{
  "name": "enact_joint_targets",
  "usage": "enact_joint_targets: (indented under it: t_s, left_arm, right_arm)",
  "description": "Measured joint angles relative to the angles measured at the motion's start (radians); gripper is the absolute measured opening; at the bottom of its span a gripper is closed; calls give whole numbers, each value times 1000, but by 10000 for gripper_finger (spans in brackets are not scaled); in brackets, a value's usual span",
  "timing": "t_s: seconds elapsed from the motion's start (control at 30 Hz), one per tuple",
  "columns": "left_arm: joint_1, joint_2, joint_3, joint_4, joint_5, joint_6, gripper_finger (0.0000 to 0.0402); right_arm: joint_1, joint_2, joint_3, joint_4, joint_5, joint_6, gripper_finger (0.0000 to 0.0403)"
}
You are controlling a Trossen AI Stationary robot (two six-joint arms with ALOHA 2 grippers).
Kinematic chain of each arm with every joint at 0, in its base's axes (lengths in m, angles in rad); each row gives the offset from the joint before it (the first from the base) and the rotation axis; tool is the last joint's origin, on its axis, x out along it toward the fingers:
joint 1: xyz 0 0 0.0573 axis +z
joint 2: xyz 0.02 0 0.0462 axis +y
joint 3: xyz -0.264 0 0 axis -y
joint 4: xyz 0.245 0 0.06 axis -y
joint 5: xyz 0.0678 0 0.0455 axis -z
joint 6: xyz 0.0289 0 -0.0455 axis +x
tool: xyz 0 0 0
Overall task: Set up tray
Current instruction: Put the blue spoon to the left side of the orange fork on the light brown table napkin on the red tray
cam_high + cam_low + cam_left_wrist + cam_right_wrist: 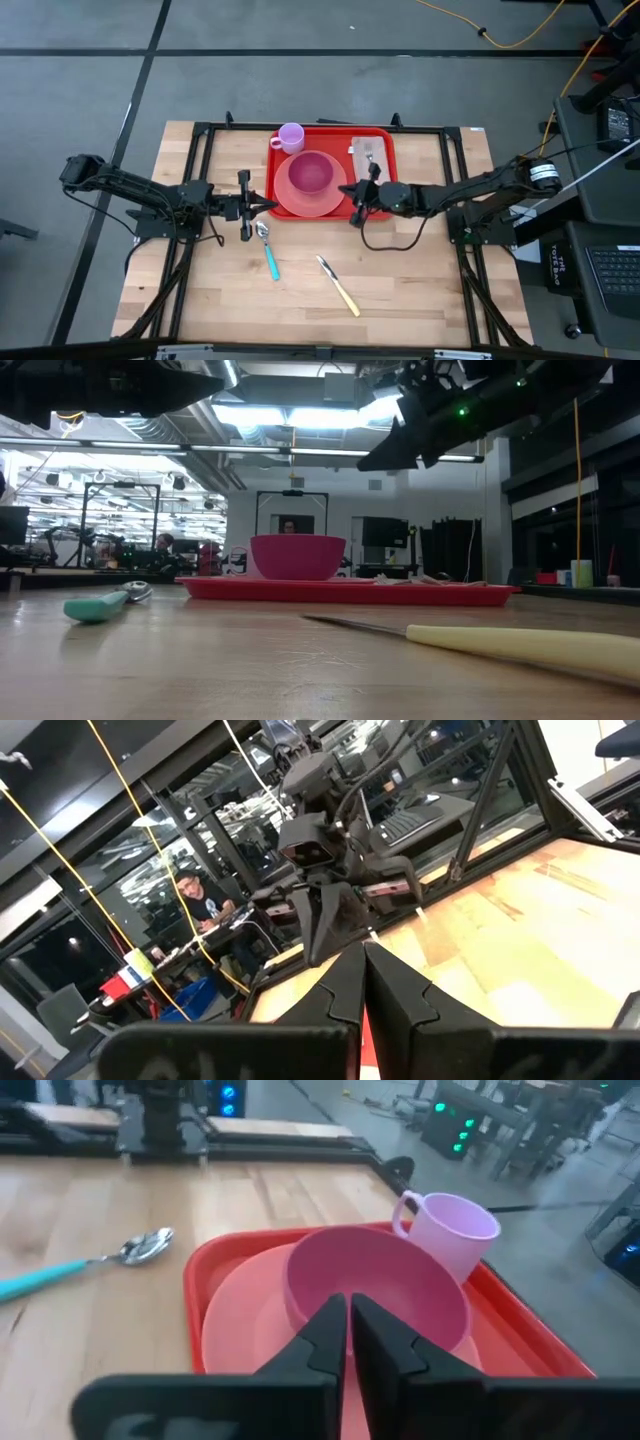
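Your red tray (385, 140) sits at twelve o'clock on the tabletop (420, 290), against the far edge. On it you've got one pink plate (290, 203), one pink bowl (311, 173) on the plate and one lilac mug (290, 136) at the tray's ten o'clock corner. At its two o'clock corner something pale lies with what may be a fork (369, 152); from above it's too small to call.

Off the tray, count one teal-handled spoon (268, 250) at seven o'clock of it and one yellow-handled knife (340, 288) at six o'clock. In the low view the knife's handle runs out of frame.

Your left tool (272, 204) hangs clenched and empty just off the tray's nine o'clock edge. Your right tool (349, 190) is over the plate's three o'clock rim, fingers (322, 1342) nearly together, gripping nothing.
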Motion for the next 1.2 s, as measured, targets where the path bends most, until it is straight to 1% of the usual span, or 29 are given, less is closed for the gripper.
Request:
enact_joint_targets:
  t_s: [0.1, 0.27, 0.4, 0.5, 0.63, 0.77, 0.83, 0.9, 0.97, 1.03, 1.13, 1.2]
  left_arm:
    - [0, 0, 0, 0, 0, 0, 4]
    - [0, 0, 0, 1, 0, 1, 4]
    - [0, 0, 0, 1, 0, -14, 4]
    - [0, 0, 0, 1, 0, -50, 4]
    - [0, 0, 0, 1, 0, -114, 4]
    - [0, 0, 0, 1, 0, -224, 4]
    - [0, 0, 0, -13, 1, -254, 4]
    - [0, 0, 0, -73, 20, -279, 3]
    - [0, 0, 0, -161, 60, -303, 3]
    - [0, 0, 7, -254, 84, -368, 1]
    - [-1, 3, 60, -397, 100, -480, 1]
    - [-9, 17, 108, -483, 109, -522, 2]
  right_arm:
    - [-6, 1, 0, 10, -10, -7, 24]
    - [-12, 1, 0, 38, -16, -3, 10]
    - [-13, 1, 0, 37, -101, -4, 6]
    - [-18, 1, 0, 35, -136, -7, 12]
    - [-27, 1, 0, 36, -135, -5, 22]
    - [-46, 1, 0, 36, -135, -3, 18]
    - [-58, 1, 0, 36, -134, -1, 14]
    - [-68, 1, 0, 36, -132, 0, 11]
    - [-75, 1, 0, 36, -132, 1, 9]
    - [-80, 1, 0, 36, -132, 1, 10]
    - [-86, 1, 0, 36, -132, 1, 14]
    - [-92, 1, 0, 36, -132, 2, 17]
